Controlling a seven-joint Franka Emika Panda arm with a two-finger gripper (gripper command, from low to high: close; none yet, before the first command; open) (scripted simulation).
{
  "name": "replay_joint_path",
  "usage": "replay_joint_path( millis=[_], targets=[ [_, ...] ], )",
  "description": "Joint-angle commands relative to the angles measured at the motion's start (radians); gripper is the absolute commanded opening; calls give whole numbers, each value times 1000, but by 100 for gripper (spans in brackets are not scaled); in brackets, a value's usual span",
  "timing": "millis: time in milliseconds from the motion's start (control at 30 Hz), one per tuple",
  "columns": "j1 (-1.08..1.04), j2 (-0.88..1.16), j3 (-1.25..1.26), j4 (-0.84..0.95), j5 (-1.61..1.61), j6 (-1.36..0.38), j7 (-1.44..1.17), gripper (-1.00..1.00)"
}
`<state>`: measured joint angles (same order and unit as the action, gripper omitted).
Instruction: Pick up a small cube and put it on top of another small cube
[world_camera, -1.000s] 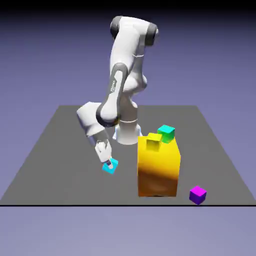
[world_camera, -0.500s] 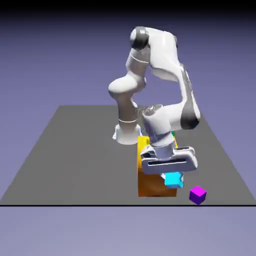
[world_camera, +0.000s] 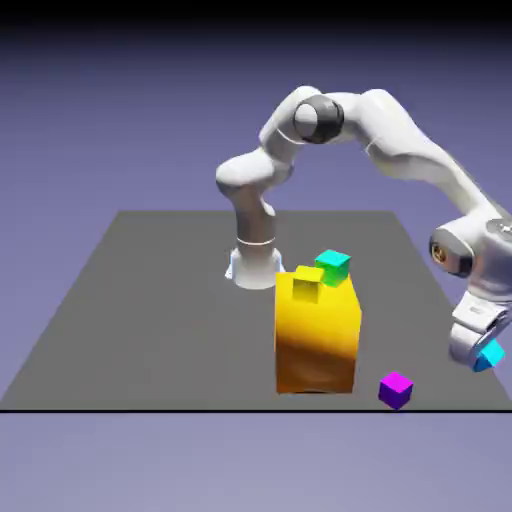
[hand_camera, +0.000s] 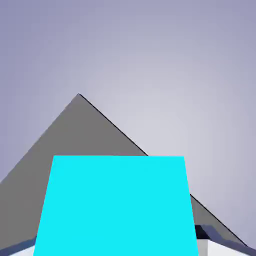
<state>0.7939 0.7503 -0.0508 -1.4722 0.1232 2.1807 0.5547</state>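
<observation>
My gripper (world_camera: 484, 354) is shut on the small cyan-blue cube (world_camera: 491, 356) at the exterior view's far right, tilted and lifted off the table. The small purple-magenta cube (world_camera: 396, 389) sits on the table near the front edge, to the left of and slightly below the held cube in that view. In the hand view the cyan cube (hand_camera: 117, 205) fills the lower half, with one grey fingertip (hand_camera: 202, 247) showing at its right. The purple cube is out of the hand view.
A big yellow-orange block (world_camera: 317, 335) stands left of the purple cube, with a small yellow cube (world_camera: 308, 285) on top and a teal cube (world_camera: 333, 266) behind it. The hand view shows a corner of the grey table (hand_camera: 75, 131) against the backdrop.
The arm has swung from the exterior view's left, past the front of the big block, to the far right, carrying the cyan cube beyond the purple cube.
</observation>
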Motion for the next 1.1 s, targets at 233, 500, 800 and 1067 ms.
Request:
replay_joint_path(
  millis=[233,500,800,1067],
  targets=[
    [-99,112,236,154,-351,-246,-60,-100],
    [-249,203,449,221,-699,-582,-112,-100],
    [-418,306,690,297,-1091,-961,-171,-100],
    [-523,306,698,134,-1140,-869,-115,100]
  ],
)
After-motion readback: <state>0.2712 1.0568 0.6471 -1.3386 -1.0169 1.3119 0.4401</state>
